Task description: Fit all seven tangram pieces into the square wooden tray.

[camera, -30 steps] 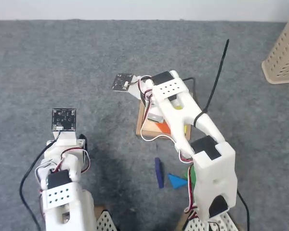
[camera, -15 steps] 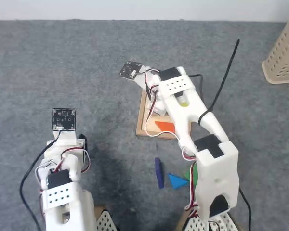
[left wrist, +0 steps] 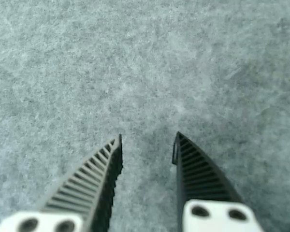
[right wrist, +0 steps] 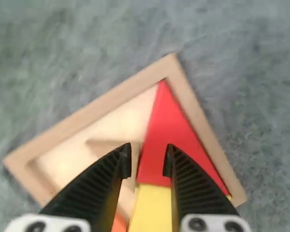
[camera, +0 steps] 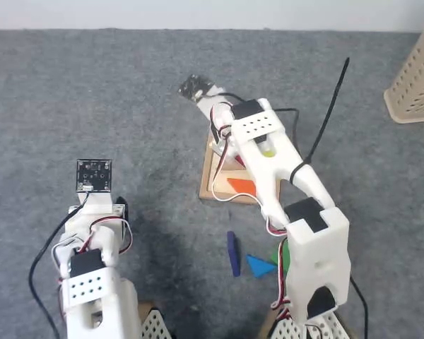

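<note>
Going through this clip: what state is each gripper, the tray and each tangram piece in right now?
Left gripper: open, empty, over carpet.
Right gripper: open, empty, above the tray.
Wooden tray: partly filled.
Red triangle: flat in a tray corner.
Yellow piece: in the tray, beside the red one.
Orange piece: in the tray.
Dark blue piece: on the carpet, outside.
Blue triangle: outside.
Green piece: outside, partly hidden.
</note>
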Controlling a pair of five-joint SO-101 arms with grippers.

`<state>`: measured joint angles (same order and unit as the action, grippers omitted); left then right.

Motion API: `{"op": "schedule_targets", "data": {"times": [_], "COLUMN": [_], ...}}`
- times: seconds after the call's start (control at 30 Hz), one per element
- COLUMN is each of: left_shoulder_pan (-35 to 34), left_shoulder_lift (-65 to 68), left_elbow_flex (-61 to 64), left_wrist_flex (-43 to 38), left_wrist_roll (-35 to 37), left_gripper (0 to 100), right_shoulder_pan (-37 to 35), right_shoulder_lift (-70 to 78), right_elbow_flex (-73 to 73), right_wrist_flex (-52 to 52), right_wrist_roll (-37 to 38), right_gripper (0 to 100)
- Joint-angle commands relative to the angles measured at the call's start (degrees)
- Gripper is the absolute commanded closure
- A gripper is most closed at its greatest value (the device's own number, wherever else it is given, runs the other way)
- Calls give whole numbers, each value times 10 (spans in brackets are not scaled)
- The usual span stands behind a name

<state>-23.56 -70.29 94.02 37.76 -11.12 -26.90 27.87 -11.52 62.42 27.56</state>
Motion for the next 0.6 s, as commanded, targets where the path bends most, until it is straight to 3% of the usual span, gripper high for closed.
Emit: {"op": "schedule_targets", "data": {"times": [0.0, 0.13, 0.57], "left_shoulder_pan": [-3, -3, -3], "left_shoulder_lift": [-11, -11, -11], "left_elbow_flex": [-2, -2, -2], "left_wrist_flex": [-15, -15, -15], "left_wrist_roll": [-4, -4, -4], "left_gripper": [832, 832, 832], "right_shoulder_pan": [4, -1, 22], "right_shoulder_lift": [1, 6, 0], "right_elbow_flex": [3, 20, 70], "right_wrist_flex": [-46, -70, -63], "right_wrist_roll": [-20, -58, -57], "right_gripper": [985, 984, 992]}}
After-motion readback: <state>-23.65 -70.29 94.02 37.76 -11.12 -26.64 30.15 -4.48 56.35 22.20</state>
